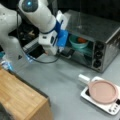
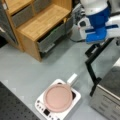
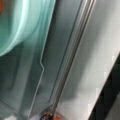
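Jaws of gripper (image 1: 60,50): spread cannot be told, poised at toaster oven (image 1: 100,37) mouth beside teal bowl (image 1: 78,42); step judged opening the oven door; next needs lowering the door further.

No text, label, brand, number or sign can be read anywhere. The oven (image 1: 100,47) shows three dark knobs (image 1: 98,54) with no legible markings. The hotplate (image 2: 58,101) carries small dots and buttons (image 2: 43,110) along its front edge, too blurred to read. The arm's blue and white housings (image 1: 53,31) bear no readable lettering.
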Available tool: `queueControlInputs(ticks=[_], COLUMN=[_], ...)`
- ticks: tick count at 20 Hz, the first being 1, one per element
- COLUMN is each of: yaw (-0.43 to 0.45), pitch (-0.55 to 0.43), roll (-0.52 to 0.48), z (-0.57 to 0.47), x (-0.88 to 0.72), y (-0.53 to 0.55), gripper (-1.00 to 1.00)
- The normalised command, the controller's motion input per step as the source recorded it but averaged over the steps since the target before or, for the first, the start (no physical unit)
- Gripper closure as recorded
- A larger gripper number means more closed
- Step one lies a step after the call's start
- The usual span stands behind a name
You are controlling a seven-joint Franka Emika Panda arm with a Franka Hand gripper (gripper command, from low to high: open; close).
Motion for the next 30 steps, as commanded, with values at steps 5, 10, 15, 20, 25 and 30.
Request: queueControlInputs(ticks=[5,10,15,20,25,30], yaw=[-0.026,-0.012,-0.029,-0.037,-0.032,-0.019], pitch=[-0.113,-0.124,-0.101,-0.081,-0.079,-0.08], roll=[0.176,0.211,0.219,0.171,0.147,0.045], z=[-0.25,-0.33,-0.24,-0.1,-0.07,-0.06], x=[0.04,0.09,0.07,0.02,0.01,0.01], y=[-0.16,-0.19,-0.12,-0.05,-0.02,-0.02], gripper=[-1.0,-1.0,-1.0,-1.0,-1.0,-1.0])
